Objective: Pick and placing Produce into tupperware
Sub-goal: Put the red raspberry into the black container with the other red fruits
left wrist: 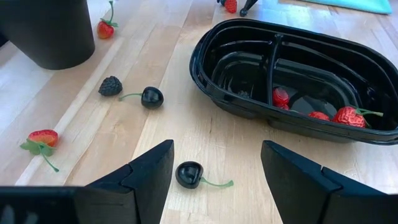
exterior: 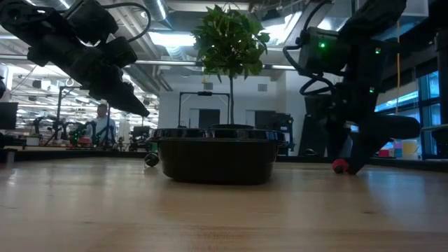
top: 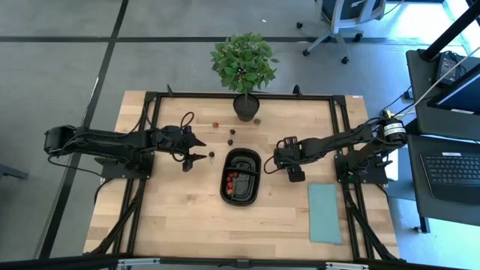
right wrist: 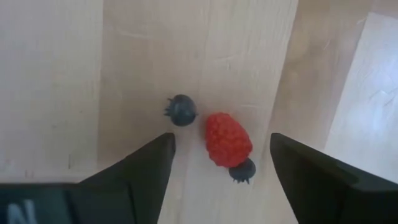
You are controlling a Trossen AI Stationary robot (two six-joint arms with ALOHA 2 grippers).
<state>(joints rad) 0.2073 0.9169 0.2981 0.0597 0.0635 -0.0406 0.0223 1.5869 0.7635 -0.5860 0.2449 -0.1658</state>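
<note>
Pale wooden planks make up the surface (top: 187,217), which fills the middle of the high view. At its lower right lies a flat pale teal rectangular sheet (top: 324,213); at its upper edge stands a leafy green plant in a dark pot (top: 244,66). The glossy black oval plastic tray with two compartments (top: 241,176) sits at centre, and in the left wrist view one compartment holds several red fruit pieces (left wrist: 349,116) while the other looks empty.

The left tool (top: 196,149) hovers just left of the tray, fingers apart; a dark maroon stemmed cherry (left wrist: 188,174) lies on the wood between them, apart from both. Farther off lie another dark cherry (left wrist: 152,97), a blackberry (left wrist: 110,86) and two red strawberries (left wrist: 42,137).

The right tool (top: 288,160) is just right of the tray, fingers spread, with a bright red raspberry (right wrist: 228,139) and two small dark blueberries (right wrist: 181,110) on the wood between them.

No writing is legible.
</note>
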